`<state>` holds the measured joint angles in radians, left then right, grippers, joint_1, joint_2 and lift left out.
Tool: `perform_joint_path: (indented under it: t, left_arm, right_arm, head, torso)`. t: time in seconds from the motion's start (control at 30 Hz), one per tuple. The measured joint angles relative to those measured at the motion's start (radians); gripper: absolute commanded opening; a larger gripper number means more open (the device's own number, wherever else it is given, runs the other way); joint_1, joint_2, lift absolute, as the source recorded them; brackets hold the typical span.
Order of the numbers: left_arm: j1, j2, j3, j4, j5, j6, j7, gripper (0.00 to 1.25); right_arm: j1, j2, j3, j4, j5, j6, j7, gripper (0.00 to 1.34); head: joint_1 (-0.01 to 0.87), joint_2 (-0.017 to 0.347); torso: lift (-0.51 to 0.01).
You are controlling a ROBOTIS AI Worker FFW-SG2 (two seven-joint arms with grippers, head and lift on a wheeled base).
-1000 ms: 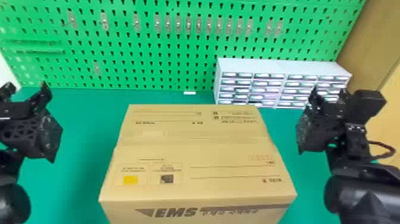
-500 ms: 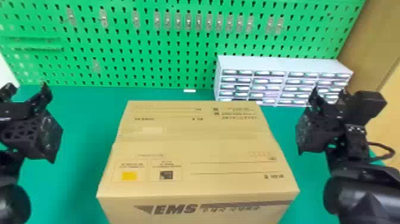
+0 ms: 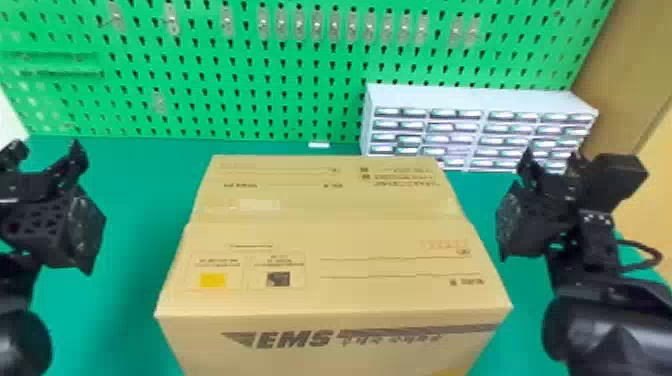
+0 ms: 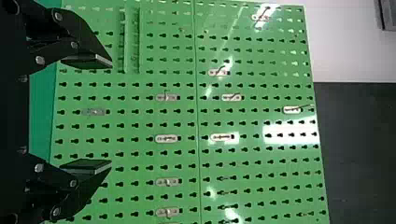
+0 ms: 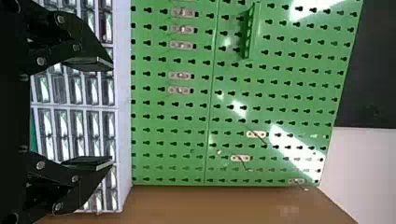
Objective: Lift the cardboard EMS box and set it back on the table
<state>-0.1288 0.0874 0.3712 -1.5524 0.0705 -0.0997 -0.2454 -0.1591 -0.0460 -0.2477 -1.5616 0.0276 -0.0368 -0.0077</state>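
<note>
- Standing upright behind everything, a green pegboard (image 3: pixel 240 117), glossy and hard, punched with even rows of keyhole slots, white glare streaking across in the wrist views.
- Spreading below, a flat, smooth green table (image 3: pixel 145 190).
- Sitting centrally over the tabletop and between both grippers, apart from each: the cardboard EMS box (image 3: pixel 330 235), tan, matt and straight-edged, with a seam across the top and dark lettering on the front; underside out of view, so impossible to tell how it meets the table.
- Bordering the pegboard at the robot's right, a plain brown panel (image 3: pixel 620 65); in the left wrist view, a pale wall (image 4: pixel 350 46) beside a dark, flat area (image 4: pixel 359 154).
- Resting against the pegboard's foot, right of centre, a pale, boxy drawer cabinet (image 3: pixel 480 95) with shiny little drawer fronts in a grid.
- Flanking the box, the black left gripper (image 3: pixel 46 150) and right gripper (image 3: pixel 551 157), angular in build, with jaws wide on both, flat pads (image 4: pixel 91 60) facing each other well apart.
- Dotting the pegboard, pale, oblong hooks (image 3: pixel 352 25) with rounded ends.
- Marking the box top, a small yellow square (image 3: pixel 213 280) beside a dark one.
</note>
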Motion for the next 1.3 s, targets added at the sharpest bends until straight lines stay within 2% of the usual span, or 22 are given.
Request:
perform_joint_path:
  t: [0.73, 1.3]
  left_arm:
    - [0.000, 0.000, -0.002, 0.000, -0.001, 0.001, 0.000, 0.76]
    - [0.000, 0.000, 0.014, 0.015, -0.003, 0.000, 0.011, 0.76]
  right_arm:
    - [0.000, 0.006, 0.000, 0.000, 0.004, 0.000, 0.000, 0.80]
    - [0.013, -0.002, -0.027, 0.011, -0.009, -0.013, 0.000, 0.80]
  head:
    - [0.678, -0.014]
    - [0.678, -0.014]
  torso:
    - [-0.100]
    - [-0.092]
